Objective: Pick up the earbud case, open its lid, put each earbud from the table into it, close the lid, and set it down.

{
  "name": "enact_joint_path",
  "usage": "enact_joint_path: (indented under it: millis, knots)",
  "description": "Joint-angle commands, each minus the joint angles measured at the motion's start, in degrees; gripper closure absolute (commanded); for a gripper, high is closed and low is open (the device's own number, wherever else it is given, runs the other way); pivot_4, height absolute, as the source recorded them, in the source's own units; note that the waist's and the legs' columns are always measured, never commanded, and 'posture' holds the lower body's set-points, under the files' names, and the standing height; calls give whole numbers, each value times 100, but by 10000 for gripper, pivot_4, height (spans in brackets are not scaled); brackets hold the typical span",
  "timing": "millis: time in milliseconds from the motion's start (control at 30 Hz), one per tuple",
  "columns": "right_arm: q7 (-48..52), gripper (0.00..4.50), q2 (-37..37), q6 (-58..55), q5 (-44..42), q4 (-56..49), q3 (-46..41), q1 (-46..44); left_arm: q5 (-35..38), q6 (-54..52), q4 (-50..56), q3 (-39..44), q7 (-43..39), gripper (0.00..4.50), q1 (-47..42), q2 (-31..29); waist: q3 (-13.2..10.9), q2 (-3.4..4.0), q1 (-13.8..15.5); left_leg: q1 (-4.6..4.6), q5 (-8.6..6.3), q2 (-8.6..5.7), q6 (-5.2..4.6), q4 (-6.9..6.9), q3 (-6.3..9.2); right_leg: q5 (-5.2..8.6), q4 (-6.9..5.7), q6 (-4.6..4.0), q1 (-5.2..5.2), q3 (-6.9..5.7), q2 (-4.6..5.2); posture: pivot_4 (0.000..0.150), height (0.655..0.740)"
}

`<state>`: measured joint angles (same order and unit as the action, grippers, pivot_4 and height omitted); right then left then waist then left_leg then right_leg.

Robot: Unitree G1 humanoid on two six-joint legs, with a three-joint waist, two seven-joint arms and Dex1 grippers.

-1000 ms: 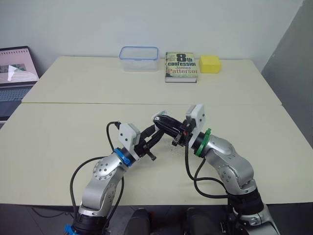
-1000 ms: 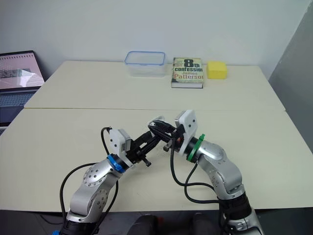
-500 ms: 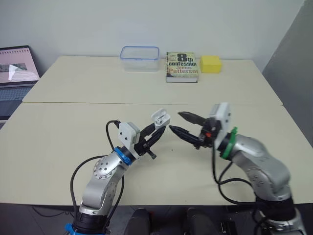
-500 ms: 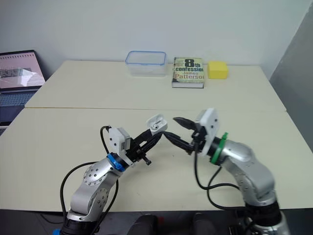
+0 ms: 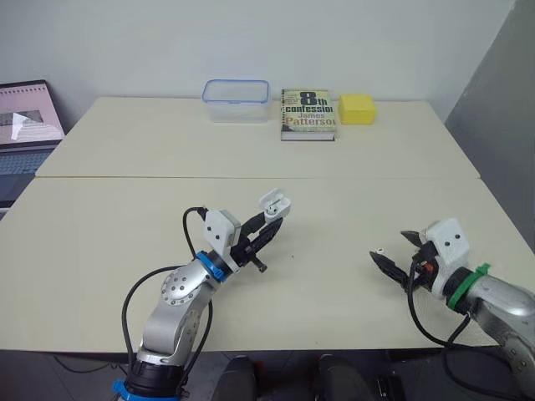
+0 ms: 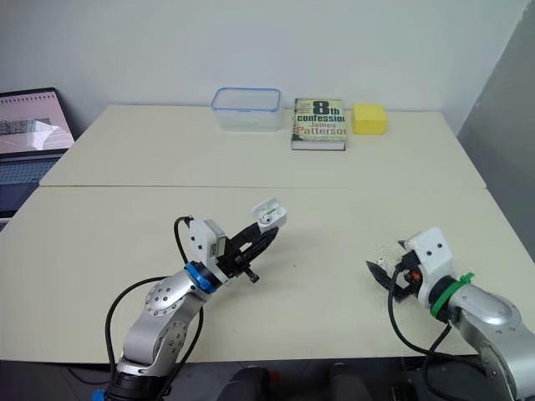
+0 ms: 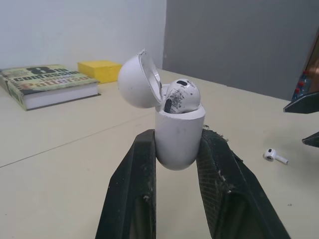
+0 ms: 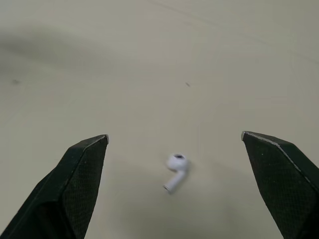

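The left end effector (image 5: 266, 227) pinches the small glossy white earbud case (image 7: 179, 144) upright above the pale beige surface (image 5: 109, 225), its rounded lid (image 7: 137, 82) tipped back. One white earbud (image 7: 182, 95) sits in it. The second white earbud (image 8: 175, 169) lies on the surface between the spread fingers of the right end effector (image 8: 174, 135), untouched. The far clear plastic box with a blue rim (image 5: 236, 98) looks empty.

earbud case (image 7: 179, 138): glossy white plastic | earbud (image 8: 176, 168): glossy plastic | table (image 5: 125, 225): matt
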<state>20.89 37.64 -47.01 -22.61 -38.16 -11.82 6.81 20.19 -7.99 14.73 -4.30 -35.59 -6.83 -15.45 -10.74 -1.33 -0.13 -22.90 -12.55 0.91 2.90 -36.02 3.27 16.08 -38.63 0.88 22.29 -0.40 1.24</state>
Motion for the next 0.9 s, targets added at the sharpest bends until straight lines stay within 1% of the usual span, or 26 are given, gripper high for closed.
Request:
enact_joint_path:
  millis: [33, 200, 267, 400, 667, 900]
  knots:
    - [-79, 0, 46, -264, 67, -287, -110, 236, 6, 132, 53, 40, -58, 37283, -55, -40, 0, 0, 5, -2, 0, 0, 0, 0, 2, 0, 3, 0, 0, -2, 0, 1500, 7400]
    - [570, 0, 518, -168, 39, -683, -610, 989, 24, 137, 28, 99, -103, 37283, -35, -107, 0, 1, 8, -6, 0, -3, 0, 4, 1, 1, 12, 2, 0, -2, 2, 1500, 7400]
    - [685, 0, 576, -104, 49, -710, -746, 1131, 26, 142, 15, 94, -109, 37283, -31, -115, -1, -1, 8, -5, 0, -4, 0, 2, 2, 1, 13, 3, -2, -2, 4, 1500, 7400]
    - [627, 0, 488, -183, 70, -661, -767, 1010, 9, 164, -42, 58, -130, 37283, -47, -90, -1, -1, -2, 0, 0, -3, 0, 1, 0, 0, 12, 4, -4, 0, 3, 1500, 7400]
    - [668, 0, 545, -480, 64, -716, -666, 845, -1, 183, -74, 53, -150, 37283, -63, -70, -1, 0, 7, -10, 0, -4, 0, 5, 2, -2, 31, 6, -5, -4, 3, 1500, 7400]
    - [332, 0, 271, -562, 262, -357, 87, 110, -9, 163, -64, -7, -139, 37283, -77, -40, -1, 0, 3, -12, 0, -3, 0, 4, 2, -13, 55, 16, -13, -3, 2, 1500, 7400]
